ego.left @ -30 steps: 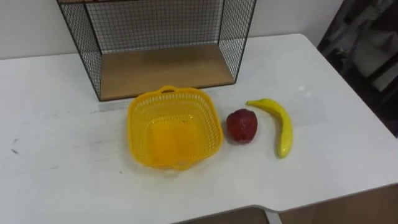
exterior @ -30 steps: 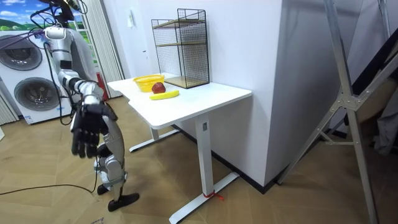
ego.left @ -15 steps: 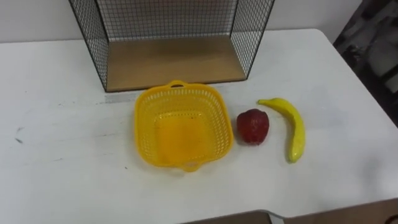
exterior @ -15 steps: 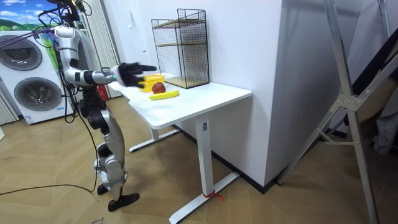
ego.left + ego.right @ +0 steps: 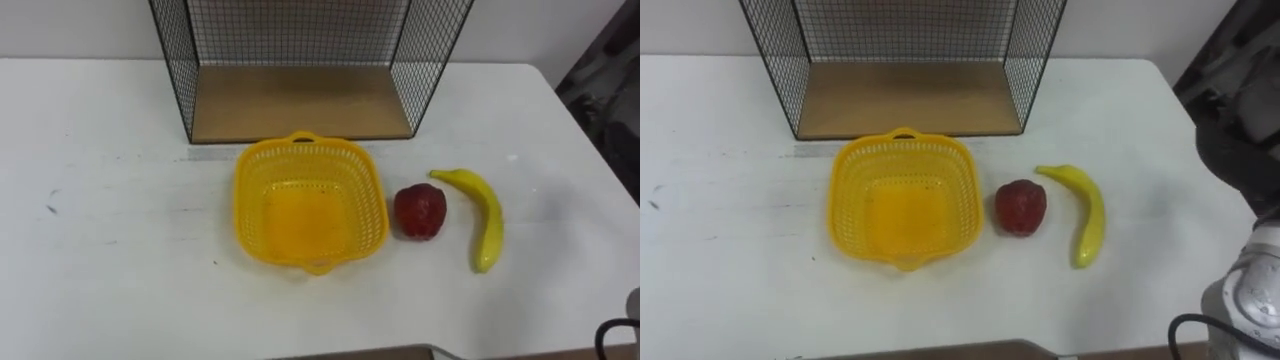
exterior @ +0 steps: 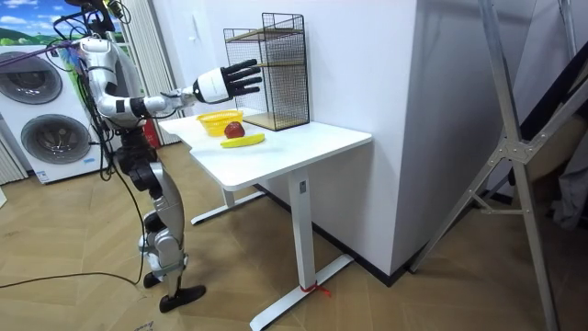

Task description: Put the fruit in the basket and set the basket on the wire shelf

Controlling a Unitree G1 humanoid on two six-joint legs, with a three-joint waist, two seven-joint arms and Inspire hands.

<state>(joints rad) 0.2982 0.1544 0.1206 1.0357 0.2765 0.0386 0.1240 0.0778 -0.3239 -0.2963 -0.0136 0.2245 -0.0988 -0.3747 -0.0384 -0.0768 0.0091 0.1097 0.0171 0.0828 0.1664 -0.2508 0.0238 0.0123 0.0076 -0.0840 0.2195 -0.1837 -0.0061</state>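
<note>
A yellow plastic basket [image 5: 310, 207] stands empty on the white table [image 5: 100, 250], just in front of the black wire shelf [image 5: 300, 40] with its wooden floor [image 5: 300, 102]. To the basket's right lies a red fruit [image 5: 420, 211], and right of that a banana [image 5: 484, 218]. In the room view I stand at the table's end, with my right hand [image 6: 228, 83] raised forward at shoulder height, fingers spread and holding nothing. It hangs in the air above table level, touching neither fruit nor basket [image 6: 219, 119]. Part of my right arm [image 5: 1248, 292] shows at the lower right corner.
The table's right edge [image 5: 590, 190] runs close past the banana, with dark clutter beyond it. Washing machines [image 6: 41, 119] stand behind me in the room view. A white wall backs the shelf [image 6: 271, 69].
My right arm has swung up from hanging at my side to stretched forward over the table's end. The eye view has shifted, so everything sits further right.
</note>
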